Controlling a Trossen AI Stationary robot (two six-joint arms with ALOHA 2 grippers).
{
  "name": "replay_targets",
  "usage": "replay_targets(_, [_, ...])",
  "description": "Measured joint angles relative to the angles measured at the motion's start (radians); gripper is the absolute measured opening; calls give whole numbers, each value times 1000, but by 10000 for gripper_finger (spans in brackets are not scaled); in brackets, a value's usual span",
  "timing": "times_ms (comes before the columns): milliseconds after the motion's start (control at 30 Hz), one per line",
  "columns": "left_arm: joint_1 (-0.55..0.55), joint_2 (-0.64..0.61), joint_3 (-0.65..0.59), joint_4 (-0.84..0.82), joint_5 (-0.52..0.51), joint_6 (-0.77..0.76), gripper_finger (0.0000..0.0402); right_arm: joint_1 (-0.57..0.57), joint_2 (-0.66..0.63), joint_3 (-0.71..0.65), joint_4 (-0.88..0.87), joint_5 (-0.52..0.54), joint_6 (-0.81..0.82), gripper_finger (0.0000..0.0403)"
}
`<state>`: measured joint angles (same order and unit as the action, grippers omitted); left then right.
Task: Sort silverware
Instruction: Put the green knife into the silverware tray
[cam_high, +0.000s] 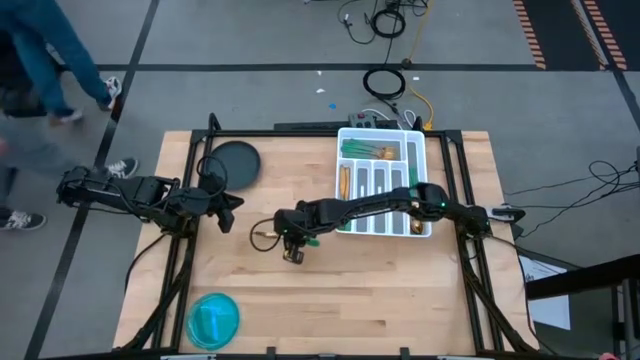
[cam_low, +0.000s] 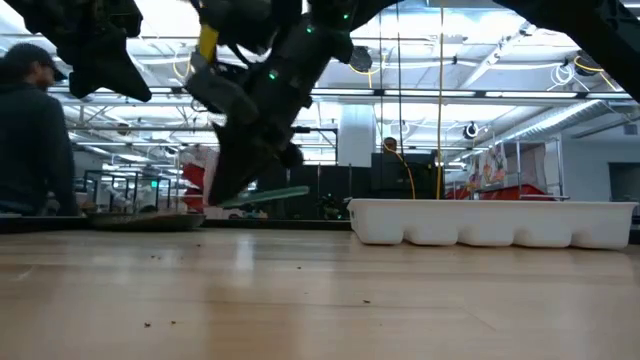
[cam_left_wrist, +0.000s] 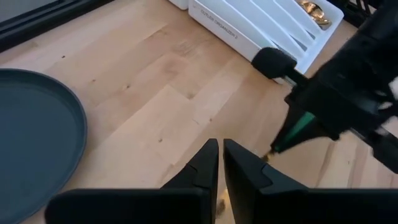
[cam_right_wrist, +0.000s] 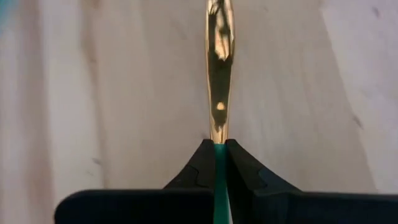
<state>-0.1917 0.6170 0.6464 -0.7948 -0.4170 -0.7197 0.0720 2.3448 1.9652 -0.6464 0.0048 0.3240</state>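
The table (cam_high: 330, 290) is light wood, with a dark frame around it on a grey floor. At 10 o'clock off the table, a person (cam_high: 45, 60) in blue jeans stands on the floor. In the low view a person in a dark top and cap stands at 9 o'clock, with a big, bright room behind.

On the table from the left: a blue bowl (cam_high: 213, 318) at 7 o'clock, and a dark plate (cam_high: 236, 163) at 10 o'clock. The left gripper (cam_high: 232, 201) sits just below the plate. Its fingers (cam_left_wrist: 208, 163) are pressed close together with nothing between them.

Near the middle, the right gripper (cam_high: 292, 243) is clenched on a utensil (cam_right_wrist: 219, 68) by its green handle. The gold end sticks out toward 9 o'clock (it looks like a knife, but I cannot tell for sure). The low view shows the utensil lifted off the wood; the top view does not show this.

At 2 o'clock is the white tray (cam_high: 417, 150). More silverware (cam_high: 372, 152) lies in its top slot, and gold pieces lie in its left slot.
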Motion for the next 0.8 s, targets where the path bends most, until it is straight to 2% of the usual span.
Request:
replay_targets(367, [0,0,0,3,-15,2,32,-26,-71,1,-169,93,88,0])
replay_targets(500, [0,0,0,4,-32,0,32,-36,-112,2,-262,170,138,0])
replay_targets(800, [0,0,0,8,-38,20,32,-48,-171,-9,-415,259,165,0])
